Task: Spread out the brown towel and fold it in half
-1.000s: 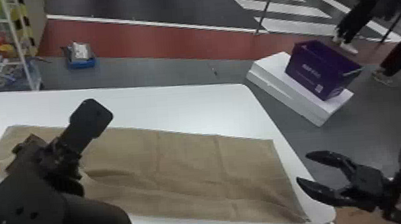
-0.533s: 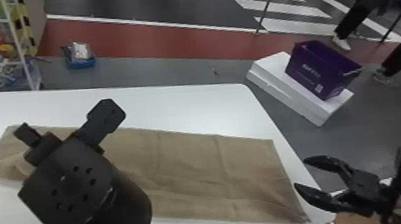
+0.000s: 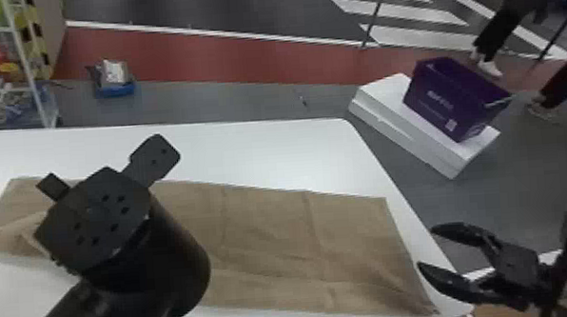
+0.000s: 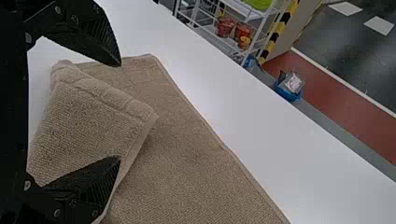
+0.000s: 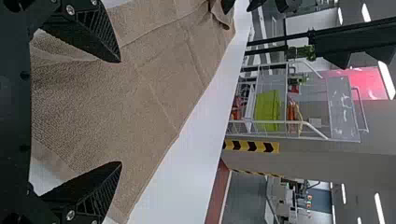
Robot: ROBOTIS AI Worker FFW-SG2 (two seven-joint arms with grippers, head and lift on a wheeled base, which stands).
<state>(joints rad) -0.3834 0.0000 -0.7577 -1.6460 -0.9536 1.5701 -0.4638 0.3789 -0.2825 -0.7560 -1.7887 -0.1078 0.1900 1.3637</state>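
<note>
Partly spread, the brown cloth towel (image 3: 273,232) lies left-to-right across the white tabletop (image 3: 273,156), left end doubled over (halving remains, I judge); the black left gripper (image 4: 119,111) and right gripper (image 5: 121,112) gape wide, empty.

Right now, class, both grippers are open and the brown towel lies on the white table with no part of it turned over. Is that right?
Not quite: the left wrist view shows a flap turned over on the brown towel. The rest stands: it lies on the white table, and both grippers are open.
</note>
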